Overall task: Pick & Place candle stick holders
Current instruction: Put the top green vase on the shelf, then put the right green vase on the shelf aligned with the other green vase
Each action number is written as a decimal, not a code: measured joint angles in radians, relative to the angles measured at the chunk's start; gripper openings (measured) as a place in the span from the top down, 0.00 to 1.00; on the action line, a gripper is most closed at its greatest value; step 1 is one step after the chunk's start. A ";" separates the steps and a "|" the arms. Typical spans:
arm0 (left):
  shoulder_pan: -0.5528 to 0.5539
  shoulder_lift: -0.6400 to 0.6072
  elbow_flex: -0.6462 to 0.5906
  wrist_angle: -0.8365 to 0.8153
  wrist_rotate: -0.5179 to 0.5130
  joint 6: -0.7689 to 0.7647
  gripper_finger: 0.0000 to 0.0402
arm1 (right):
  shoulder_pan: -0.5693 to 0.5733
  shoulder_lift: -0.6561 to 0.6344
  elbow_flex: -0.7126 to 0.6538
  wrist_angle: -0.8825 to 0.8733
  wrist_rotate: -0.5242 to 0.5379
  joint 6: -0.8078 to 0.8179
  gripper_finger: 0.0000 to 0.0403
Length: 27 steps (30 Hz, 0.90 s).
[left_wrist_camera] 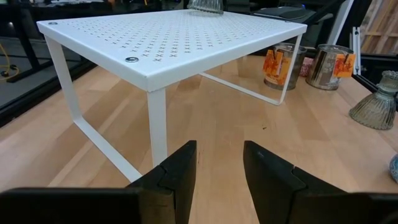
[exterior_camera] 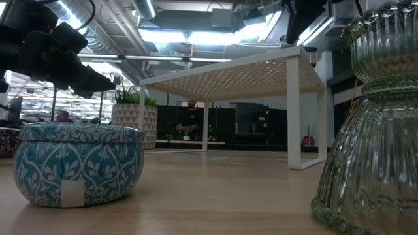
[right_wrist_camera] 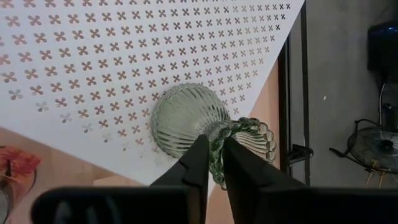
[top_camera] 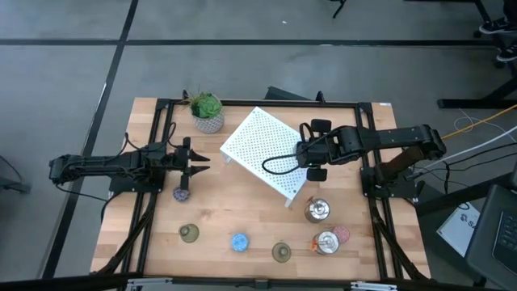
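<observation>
My right gripper [top_camera: 307, 155] is over the right edge of the white perforated stand [top_camera: 265, 149], shut on an olive-green glass candle stick holder [right_wrist_camera: 186, 118]. My left gripper [top_camera: 202, 164] hovers open and empty left of the stand, just beyond the purple holder [top_camera: 182, 194]. On the table rest two more olive-green holders [top_camera: 190, 234] [top_camera: 281, 252], a blue one [top_camera: 239, 241], two shiny silver ones [top_camera: 317, 211] [top_camera: 325, 242] and a pink one [top_camera: 342, 234]. My right gripper pinches the green holder's beaded rim between its two fingers, one inside the cup and one outside. The fingers come from above, pointing down. The holder is tilted, its bell end at the stand's top near the edge; whether it touches I cannot tell.
A green potted plant [top_camera: 208, 111] stands at the far left, beside the stand's far corner. The stand sits askew mid-table on thin white legs [left_wrist_camera: 158, 124]. Bare wood [top_camera: 242, 202] lies between the stand and the row of holders near the front edge.
</observation>
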<state>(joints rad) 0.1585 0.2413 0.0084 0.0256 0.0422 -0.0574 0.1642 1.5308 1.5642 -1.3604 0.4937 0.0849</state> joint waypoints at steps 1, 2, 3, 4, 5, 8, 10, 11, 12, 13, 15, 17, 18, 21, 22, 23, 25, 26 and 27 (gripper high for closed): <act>0.000 0.000 0.000 0.000 0.000 0.000 0.68 | 0.000 0.000 0.000 0.000 -0.001 0.000 0.87; 0.000 0.000 0.000 0.000 0.000 0.000 0.68 | 0.000 0.001 0.000 0.001 -0.002 0.000 0.84; 0.000 0.000 0.000 0.000 0.000 0.000 0.68 | 0.000 0.001 -0.001 0.002 -0.006 0.000 0.82; 0.000 0.000 0.000 0.000 0.000 0.000 0.68 | 0.000 0.002 -0.002 0.003 -0.011 0.000 0.79; 0.000 0.000 0.000 0.000 0.000 0.000 0.68 | 0.000 0.002 -0.002 0.003 -0.011 0.000 0.76; 0.000 0.000 0.000 0.000 0.000 0.000 0.68 | 0.000 0.002 -0.002 0.006 -0.011 0.000 0.69; 0.000 0.000 0.000 0.000 0.000 0.000 0.68 | 0.000 0.002 -0.002 0.007 -0.009 0.000 0.65; 0.000 0.000 0.000 0.000 0.000 0.000 0.68 | 0.002 0.002 -0.002 0.007 -0.007 0.000 0.64; 0.000 0.000 0.000 0.000 0.000 0.000 0.68 | 0.004 0.002 -0.002 0.007 -0.007 0.002 0.64; 0.000 0.000 0.000 0.000 0.000 0.000 0.68 | 0.006 0.002 -0.002 0.007 -0.005 0.004 0.63; 0.000 0.000 0.000 0.000 0.000 0.000 0.68 | 0.008 0.002 -0.002 0.007 -0.004 0.004 0.63; 0.000 0.000 0.000 0.000 0.000 0.000 0.68 | 0.008 0.002 -0.002 0.007 -0.004 0.004 0.63; 0.000 0.000 0.000 0.000 0.000 0.000 0.68 | 0.008 0.002 -0.002 0.007 -0.003 0.004 0.63; 0.000 0.000 0.000 0.000 0.000 0.000 0.68 | 0.008 -0.007 -0.001 0.007 -0.002 0.004 0.63; 0.000 0.000 0.000 0.000 0.000 0.000 0.68 | 0.008 -0.010 -0.001 0.007 0.001 0.004 0.62; 0.000 0.000 0.000 0.000 0.000 0.000 0.68 | 0.011 -0.013 -0.001 0.006 0.000 0.004 0.62; 0.000 0.000 0.000 0.000 0.000 0.000 0.68 | 0.019 -0.017 0.012 -0.001 0.001 0.004 0.62; 0.000 0.000 0.000 0.000 0.000 0.000 0.68 | 0.025 -0.017 0.025 -0.005 0.001 0.004 0.62; 0.000 0.000 0.000 0.000 0.000 0.000 0.68 | 0.033 -0.017 0.039 -0.013 0.001 0.005 0.62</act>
<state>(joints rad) 0.1585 0.2413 0.0083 0.0257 0.0422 -0.0574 0.1970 1.5135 1.6030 -1.3730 0.4946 0.0895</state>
